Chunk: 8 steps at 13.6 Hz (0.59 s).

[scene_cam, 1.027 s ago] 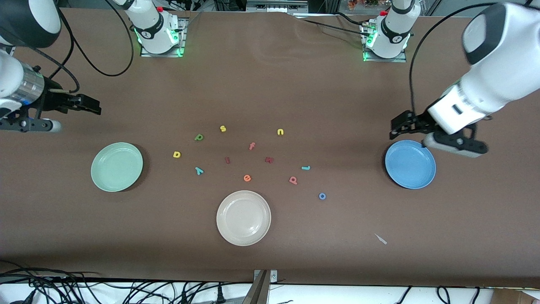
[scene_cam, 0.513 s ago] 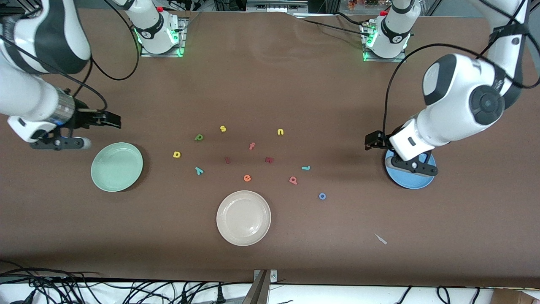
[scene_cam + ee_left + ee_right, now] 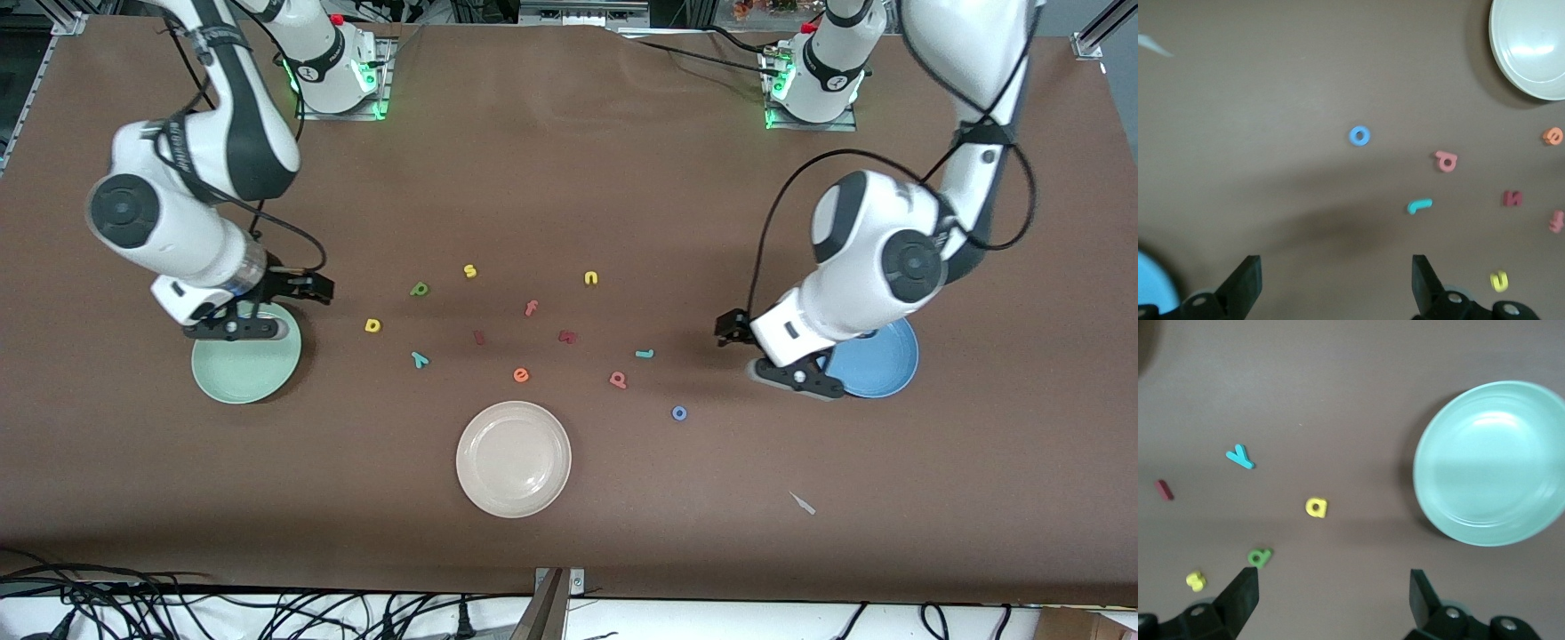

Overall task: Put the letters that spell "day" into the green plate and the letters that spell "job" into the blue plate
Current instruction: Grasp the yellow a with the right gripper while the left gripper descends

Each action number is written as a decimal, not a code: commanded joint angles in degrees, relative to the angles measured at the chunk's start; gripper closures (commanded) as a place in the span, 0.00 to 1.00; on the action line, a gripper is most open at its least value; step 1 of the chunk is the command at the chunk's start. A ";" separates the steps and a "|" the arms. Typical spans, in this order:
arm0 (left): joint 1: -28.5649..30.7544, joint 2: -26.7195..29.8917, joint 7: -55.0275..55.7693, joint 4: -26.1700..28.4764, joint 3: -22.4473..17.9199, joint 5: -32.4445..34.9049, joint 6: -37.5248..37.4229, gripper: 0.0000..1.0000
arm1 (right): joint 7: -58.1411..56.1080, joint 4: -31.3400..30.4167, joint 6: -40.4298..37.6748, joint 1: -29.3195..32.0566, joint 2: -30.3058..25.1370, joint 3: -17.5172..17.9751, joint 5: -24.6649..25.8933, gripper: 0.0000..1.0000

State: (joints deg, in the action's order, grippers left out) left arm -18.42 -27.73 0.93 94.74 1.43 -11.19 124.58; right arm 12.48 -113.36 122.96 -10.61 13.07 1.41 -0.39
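1. the left gripper [image 3: 731, 331] hangs in the air with its fingers [image 3: 1245, 287] spread wide and nothing between them, over bare table just beside the blue plate [image 3: 876, 369], at about the plate's 9 o'clock in the front view.
2. the right gripper [image 3: 313, 289] is also up in the air, fingers [image 3: 1238, 597] wide apart and empty, over the rim of the green plate [image 3: 244, 364] at about its 1 o'clock.
3. out from the left gripper, the teal "j" [image 3: 645, 354] lies nearest on the table; the pinkish-red "b" [image 3: 618, 380] is at the j's 7 o'clock and the blue "o" [image 3: 679, 412] at its 5 o'clock, nearest the front camera of the three.
4. out from the right gripper, the yellow "d" [image 3: 372, 325] lies at the green plate's 2 o'clock; the dark green "a" [image 3: 420, 288] sits at the d's 1 o'clock and the teal "y" [image 3: 420, 359] at its 4 o'clock.
5. both coloured plates hold nothing.
6. a cream-white plate [image 3: 513, 459] lies closest to the front camera, at 6 o'clock from the orange "e" [image 3: 521, 375].
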 commanded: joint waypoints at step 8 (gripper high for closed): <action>-20.25 -15.59 2.58 -7.73 -13.29 -5.59 10.23 0.07 | 7.11 -8.63 24.67 -3.54 9.33 -0.09 -0.93 0.00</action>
State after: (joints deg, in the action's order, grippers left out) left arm -37.10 -40.33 4.09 89.45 -10.33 -13.82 133.01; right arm 17.58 -121.83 143.56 -12.85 19.84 1.46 -0.39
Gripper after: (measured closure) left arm 0.031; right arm 0.000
